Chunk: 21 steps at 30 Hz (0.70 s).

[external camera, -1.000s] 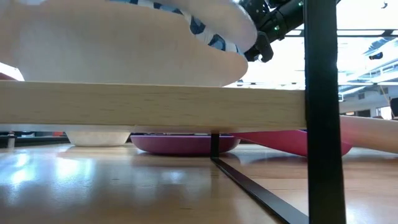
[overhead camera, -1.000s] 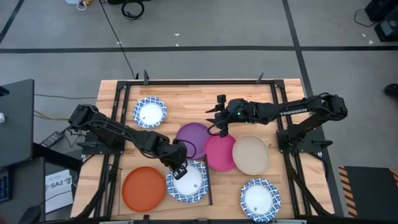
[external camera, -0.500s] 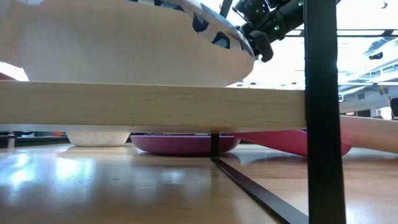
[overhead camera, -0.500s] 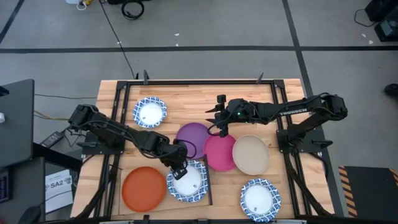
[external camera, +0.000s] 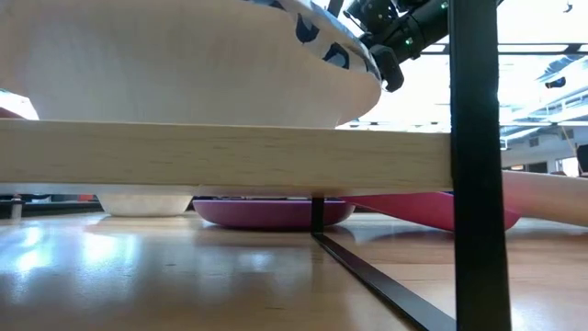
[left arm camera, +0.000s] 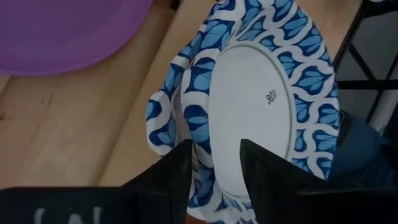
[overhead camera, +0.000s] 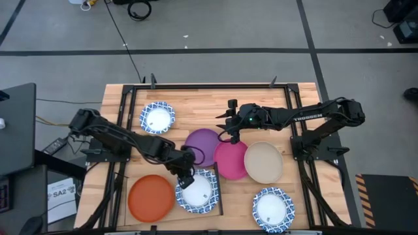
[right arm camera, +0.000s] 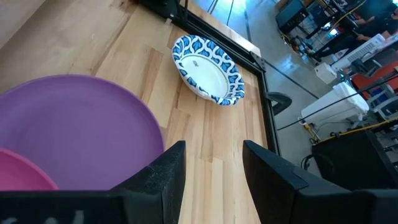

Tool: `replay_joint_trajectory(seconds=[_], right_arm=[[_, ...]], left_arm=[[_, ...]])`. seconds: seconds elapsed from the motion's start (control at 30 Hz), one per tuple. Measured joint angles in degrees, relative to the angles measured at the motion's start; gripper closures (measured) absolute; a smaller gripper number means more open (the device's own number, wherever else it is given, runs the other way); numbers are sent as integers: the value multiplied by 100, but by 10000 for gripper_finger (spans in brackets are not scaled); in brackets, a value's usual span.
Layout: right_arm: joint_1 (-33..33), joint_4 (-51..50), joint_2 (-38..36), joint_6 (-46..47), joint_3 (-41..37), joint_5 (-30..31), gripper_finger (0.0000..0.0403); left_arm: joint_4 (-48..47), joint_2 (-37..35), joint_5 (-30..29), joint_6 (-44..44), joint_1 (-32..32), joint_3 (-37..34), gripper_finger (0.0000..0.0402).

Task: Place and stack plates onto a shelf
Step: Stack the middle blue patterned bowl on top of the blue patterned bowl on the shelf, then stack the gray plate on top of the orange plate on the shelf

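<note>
**Plates on shelf and tabletop, left hand parted over a blue-rimmed plate**

Plates lie spread over the slatted tabletop (overhead camera: 196,104). On the pale shelf (overhead camera: 218,196) at the near edge sit an orange plate (overhead camera: 151,198) and, just beside it, a blue-rimmed plate (overhead camera: 196,190). The left hand (overhead camera: 187,177) is over that plate's rim on the side toward the purple plate (overhead camera: 202,145). In the left wrist view its fingers (left arm camera: 264,174) stand parted with the plate's patterned rim between them, not clamped on it. The low view shows the plate's pale underside resting on the shelf edge (external camera: 230,156).

The purple plate sits mid-table, overlapped by a magenta plate (overhead camera: 231,160), which in turn touches a beige plate (overhead camera: 264,162). Two more blue-rimmed plates lie apart: one at the far left (overhead camera: 157,117), one at the near right corner (overhead camera: 273,209).

The right hand (overhead camera: 233,132) hangs over the far edge of the purple and magenta plates. Its fingers (right arm camera: 273,174) are partly spread and hold nothing.
</note>
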Motion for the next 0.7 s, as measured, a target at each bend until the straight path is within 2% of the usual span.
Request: replay_joint_trajectory(seconds=[0.27, 0.5, 0.7], right_arm=[[0, 1, 0, 0, 0, 0, 238], [2, -122, -114, 0, 0, 0, 238], [-50, -914, -603, 228, -2, -5, 238]], left_arm=[[-312, -416, -5, -36, 0, 0, 260], [-1003, -773, 0, 873, 45, 0, 260], [-1467, -992, -36, 1566, 336, 2, 260]])
